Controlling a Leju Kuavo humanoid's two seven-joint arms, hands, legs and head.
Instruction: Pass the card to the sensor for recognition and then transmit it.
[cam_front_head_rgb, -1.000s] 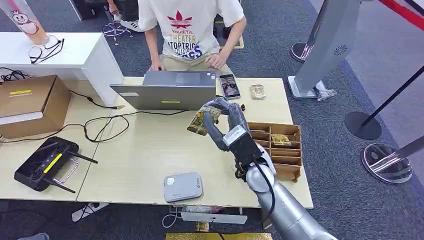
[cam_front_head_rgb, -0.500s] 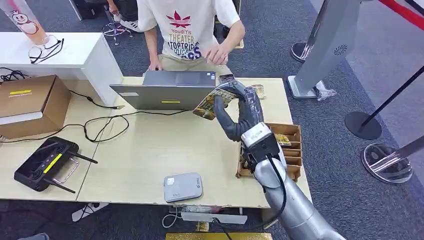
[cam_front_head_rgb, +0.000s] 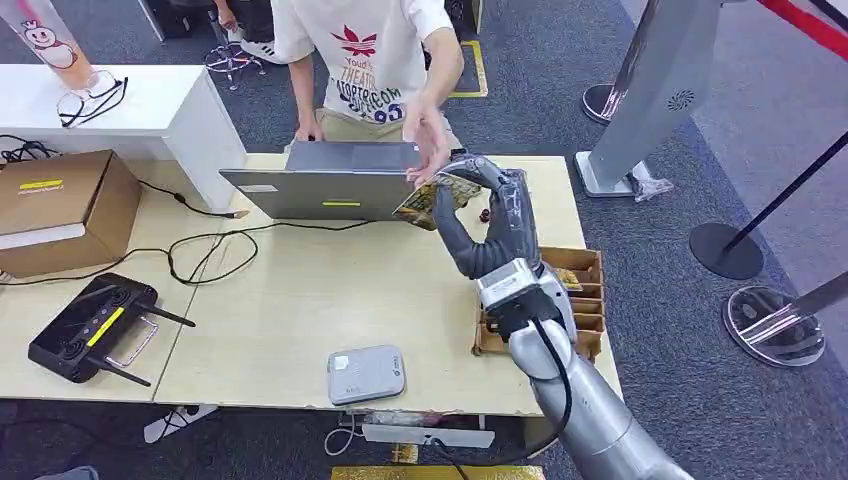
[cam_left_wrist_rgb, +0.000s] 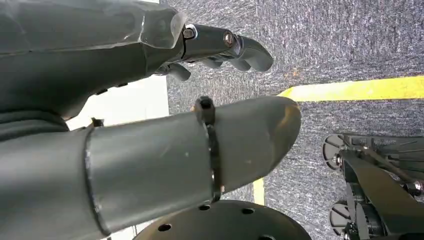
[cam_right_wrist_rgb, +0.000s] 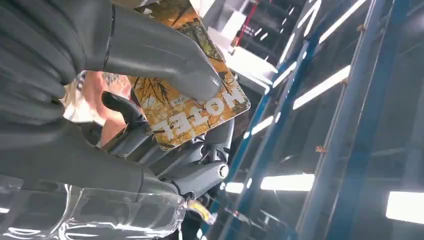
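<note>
My right hand (cam_front_head_rgb: 489, 218) is raised over the far side of the table and pinches a yellow-orange printed card (cam_front_head_rgb: 437, 194) between thumb and fingers. The right wrist view shows the card (cam_right_wrist_rgb: 196, 111) up close under the thumb. A person in a white T-shirt stands behind the table, and their hand (cam_front_head_rgb: 424, 138) reaches down to the card's far edge; I cannot tell whether it touches. The grey-white sensor box (cam_front_head_rgb: 366, 373) lies near the table's front edge, well below my hand. My left hand (cam_left_wrist_rgb: 150, 105) hangs over the carpet with nothing in it.
A grey laptop (cam_front_head_rgb: 330, 185) stands at the table's far edge, just left of the card. A brown slotted cardboard tray (cam_front_head_rgb: 572, 303) sits at the right edge beside my forearm. A black antenna device (cam_front_head_rgb: 90, 325), a cardboard box (cam_front_head_rgb: 60, 205) and cables (cam_front_head_rgb: 210, 250) occupy the left.
My right hand lifted the card from mid-table up and toward the person. The person's hand rose from beside the laptop to the card.
</note>
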